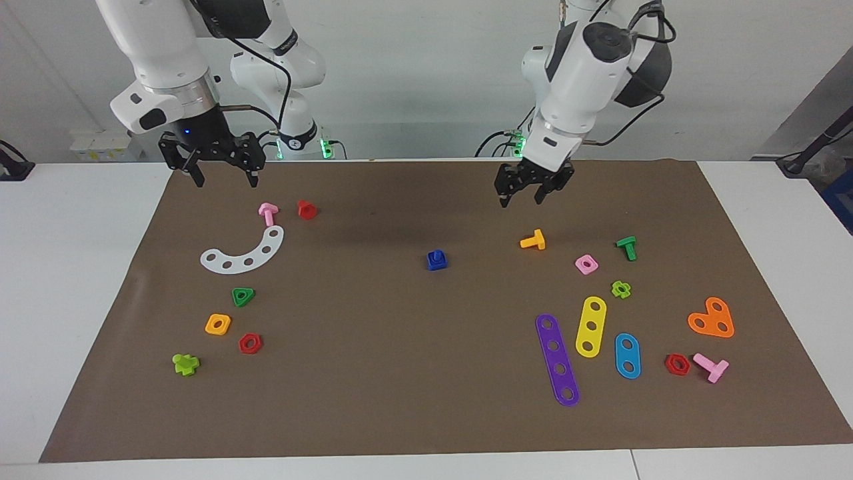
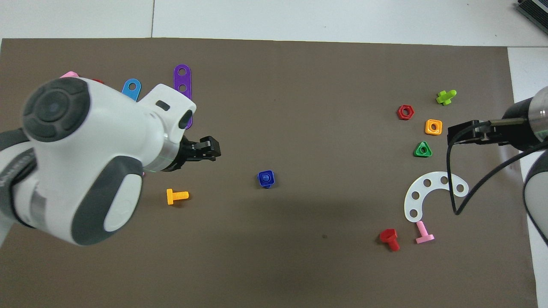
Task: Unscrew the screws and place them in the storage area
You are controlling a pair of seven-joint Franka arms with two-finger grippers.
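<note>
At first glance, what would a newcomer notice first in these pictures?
The blue bolt in its nut stands alone mid-mat. Colourful toy parts cluster at both ends: a white curved strip near the right claw, a purple strip at the left arm's end. The left claw hangs above an orange bolt.

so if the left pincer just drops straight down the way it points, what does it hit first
Probably bare brown mat. The left pincer hangs pointing down, farther from the robots than the orange bolt, which lies on its side. It looks set to miss the bolt, though depth is hard to judge.
</note>
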